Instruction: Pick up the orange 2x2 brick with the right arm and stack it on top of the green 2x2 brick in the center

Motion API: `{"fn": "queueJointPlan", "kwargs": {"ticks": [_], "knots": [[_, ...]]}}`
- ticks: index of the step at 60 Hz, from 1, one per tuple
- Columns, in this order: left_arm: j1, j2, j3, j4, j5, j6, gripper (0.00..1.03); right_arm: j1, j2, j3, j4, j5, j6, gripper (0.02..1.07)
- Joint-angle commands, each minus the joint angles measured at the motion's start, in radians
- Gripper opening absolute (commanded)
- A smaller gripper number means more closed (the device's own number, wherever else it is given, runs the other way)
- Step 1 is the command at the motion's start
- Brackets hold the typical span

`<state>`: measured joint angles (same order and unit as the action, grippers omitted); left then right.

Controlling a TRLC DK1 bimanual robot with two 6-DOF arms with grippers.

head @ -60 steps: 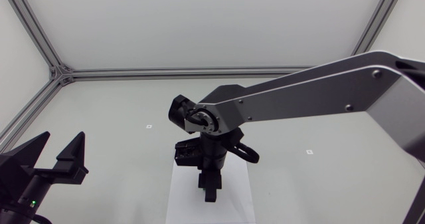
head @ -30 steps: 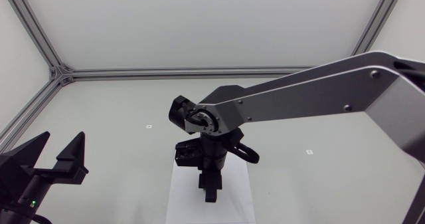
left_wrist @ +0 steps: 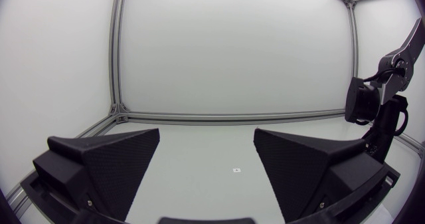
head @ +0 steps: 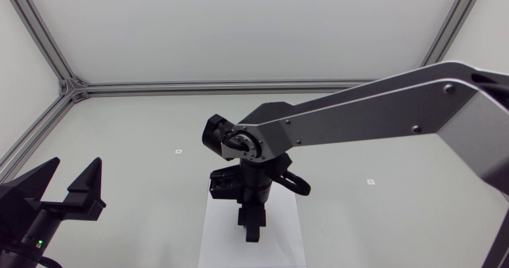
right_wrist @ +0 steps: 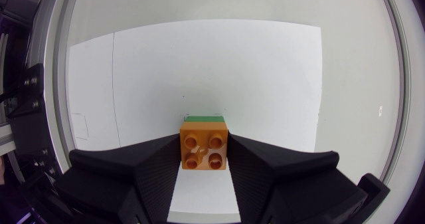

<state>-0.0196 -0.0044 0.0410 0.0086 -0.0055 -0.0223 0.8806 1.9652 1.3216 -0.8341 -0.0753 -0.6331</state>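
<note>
In the right wrist view an orange 2x2 brick [right_wrist: 204, 151] sits between my right gripper's [right_wrist: 204, 159] two fingers, which press on it from both sides. A strip of the green brick [right_wrist: 204, 119] shows just beyond and under it, so the orange brick lies on top of the green one. From the head view, my right gripper [head: 251, 227] points straight down over the white sheet [head: 216, 230] in the middle, and both bricks are hidden behind it. My left gripper [head: 70, 182] stands open at the near left, holding nothing.
The white sheet [right_wrist: 199, 64] spreads under and ahead of the bricks. Two small square marks [head: 178, 151] [head: 370, 181] lie on the grey table. My right arm [left_wrist: 382, 111] shows off to one side of the left gripper [left_wrist: 207, 151].
</note>
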Motion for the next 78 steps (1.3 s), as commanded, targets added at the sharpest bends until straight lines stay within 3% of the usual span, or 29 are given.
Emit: {"fn": "queueJointPlan", "kwargs": {"ticks": [1, 78], "knots": [[0.007, -0.008, -0.041, -0.015, 0.004, 0.013, 0.99, 0.001, 0.017, -0.021, -0.008, -0.001, -0.016, 0.49], [0.007, -0.008, -0.041, -0.015, 0.004, 0.013, 0.99, 0.008, -0.002, -0.012, 0.001, -0.027, -0.034, 0.53]]}}
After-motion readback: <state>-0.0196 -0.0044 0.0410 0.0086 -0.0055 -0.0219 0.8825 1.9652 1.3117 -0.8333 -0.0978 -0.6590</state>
